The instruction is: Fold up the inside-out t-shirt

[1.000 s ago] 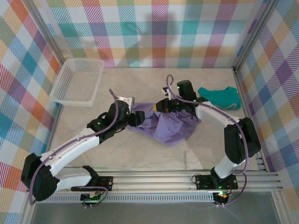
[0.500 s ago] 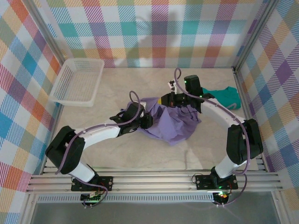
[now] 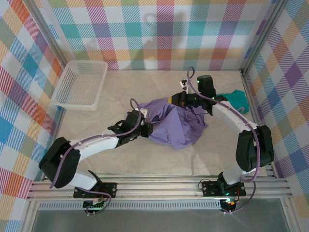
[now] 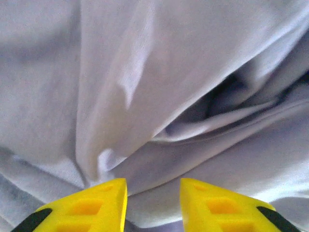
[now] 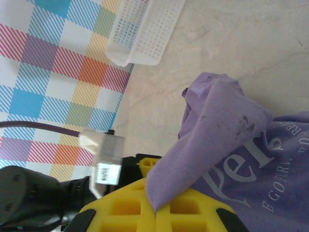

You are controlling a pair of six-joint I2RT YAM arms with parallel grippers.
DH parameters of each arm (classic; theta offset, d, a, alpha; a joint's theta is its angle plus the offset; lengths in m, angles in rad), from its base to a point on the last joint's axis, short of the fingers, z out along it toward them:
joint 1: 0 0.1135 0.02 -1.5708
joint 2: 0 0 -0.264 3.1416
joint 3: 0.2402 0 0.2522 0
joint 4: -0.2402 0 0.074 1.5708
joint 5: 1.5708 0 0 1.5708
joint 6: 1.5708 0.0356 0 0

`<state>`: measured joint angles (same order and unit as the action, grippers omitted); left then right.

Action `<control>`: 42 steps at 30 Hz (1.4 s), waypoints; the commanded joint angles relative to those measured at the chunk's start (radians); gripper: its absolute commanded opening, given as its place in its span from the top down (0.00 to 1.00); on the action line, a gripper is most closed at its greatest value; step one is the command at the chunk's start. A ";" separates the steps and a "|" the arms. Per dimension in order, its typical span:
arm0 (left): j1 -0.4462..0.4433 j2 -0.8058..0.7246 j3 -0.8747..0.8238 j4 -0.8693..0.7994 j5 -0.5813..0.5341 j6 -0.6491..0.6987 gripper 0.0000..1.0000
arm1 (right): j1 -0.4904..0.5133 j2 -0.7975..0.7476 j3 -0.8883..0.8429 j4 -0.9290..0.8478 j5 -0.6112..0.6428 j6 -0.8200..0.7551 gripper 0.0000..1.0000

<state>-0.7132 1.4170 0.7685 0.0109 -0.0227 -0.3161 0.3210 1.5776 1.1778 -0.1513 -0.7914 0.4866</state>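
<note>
Clamped shut with the right end effector [image 5: 155, 212] on a thin flap of the soft lavender-purple cotton t-shirt [image 3: 176, 125]. Bunched in a heap on the table [image 3: 120, 159], just below that one and right in front of the left end effector [image 4: 153, 195]. Hovering just over the folds there with tips a little apart; not gripping. Could slip out of the thin pinch. Could grab too many layers on the left and drag a lump, not one edge.
</note>
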 commanded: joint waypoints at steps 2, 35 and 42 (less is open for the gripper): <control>-0.006 0.004 0.078 0.027 0.083 0.023 0.62 | -0.001 -0.021 -0.024 0.032 -0.036 -0.011 1.00; 0.022 -0.001 0.275 -0.059 0.205 -0.021 1.00 | 0.042 -0.016 0.047 -0.111 0.195 -0.202 0.98; 0.081 -0.132 0.278 -0.144 0.297 -0.167 1.00 | 0.136 -0.019 0.133 -0.245 0.580 -0.367 0.80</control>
<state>-0.6537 1.3113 1.0370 -0.0612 0.2218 -0.4053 0.4339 1.5772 1.2625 -0.2970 -0.4377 0.2272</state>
